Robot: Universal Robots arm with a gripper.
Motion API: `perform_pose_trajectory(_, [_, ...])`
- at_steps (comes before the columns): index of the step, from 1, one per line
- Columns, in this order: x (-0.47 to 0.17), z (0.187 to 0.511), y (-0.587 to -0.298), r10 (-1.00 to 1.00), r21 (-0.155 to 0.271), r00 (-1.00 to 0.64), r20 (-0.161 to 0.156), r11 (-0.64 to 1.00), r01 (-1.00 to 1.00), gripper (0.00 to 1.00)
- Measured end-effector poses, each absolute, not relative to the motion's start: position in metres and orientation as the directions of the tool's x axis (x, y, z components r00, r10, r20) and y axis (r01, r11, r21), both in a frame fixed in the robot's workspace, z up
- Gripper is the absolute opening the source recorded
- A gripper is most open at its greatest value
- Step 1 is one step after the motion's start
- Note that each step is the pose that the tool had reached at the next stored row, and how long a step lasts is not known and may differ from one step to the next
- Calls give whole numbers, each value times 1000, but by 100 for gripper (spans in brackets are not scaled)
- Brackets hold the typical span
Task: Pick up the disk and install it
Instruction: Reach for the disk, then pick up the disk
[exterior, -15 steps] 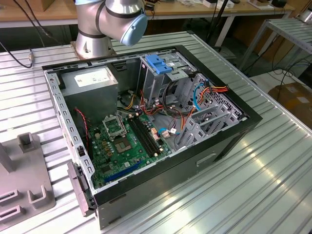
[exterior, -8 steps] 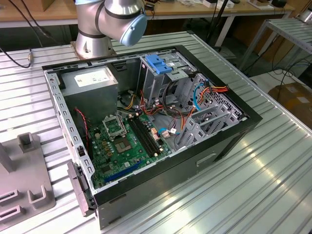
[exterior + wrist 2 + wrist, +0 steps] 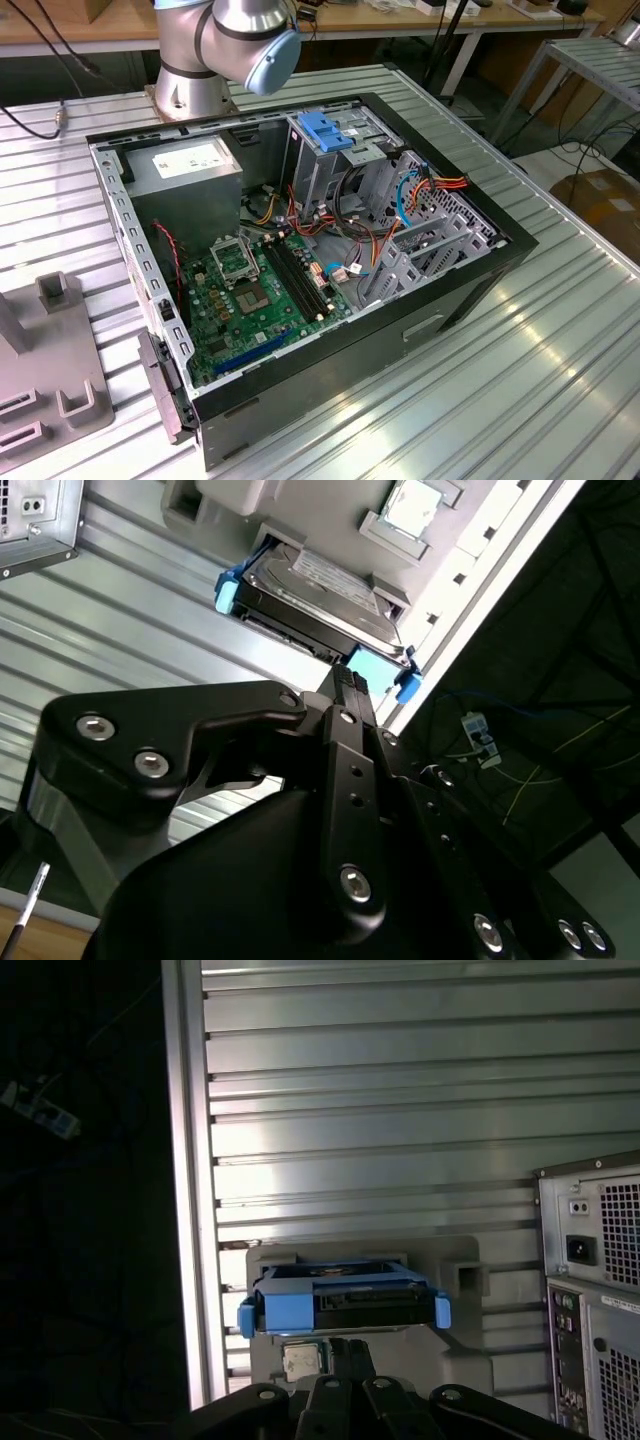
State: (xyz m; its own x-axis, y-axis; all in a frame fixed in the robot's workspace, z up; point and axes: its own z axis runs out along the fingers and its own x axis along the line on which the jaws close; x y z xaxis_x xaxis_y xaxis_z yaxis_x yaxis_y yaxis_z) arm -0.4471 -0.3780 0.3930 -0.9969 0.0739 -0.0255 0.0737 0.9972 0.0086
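The disk (image 3: pixel 345 1305) stands on edge in a grey holder (image 3: pixel 465 1345) on the slatted table (image 3: pixel 400 1110), near the computer case (image 3: pixel 590 1290) — cradled, I judge, so its blue edge sits exposed — while the gripper (image 3: pixel 351 1346), fingers (image 3: pixel 345 740) seemingly pressed together on nothing, hangs just beside that edge.

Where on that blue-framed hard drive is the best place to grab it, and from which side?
Probably the blue carrier at its exposed upper edge, approached from straight above: the disk stands on edge in a grey holder whose raised posts hold its lower ends.
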Motion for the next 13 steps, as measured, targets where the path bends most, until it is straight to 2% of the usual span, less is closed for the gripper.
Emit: perform_pose_trajectory(13, [-454,393,-378,74,9,-997,-25,997,74,10])
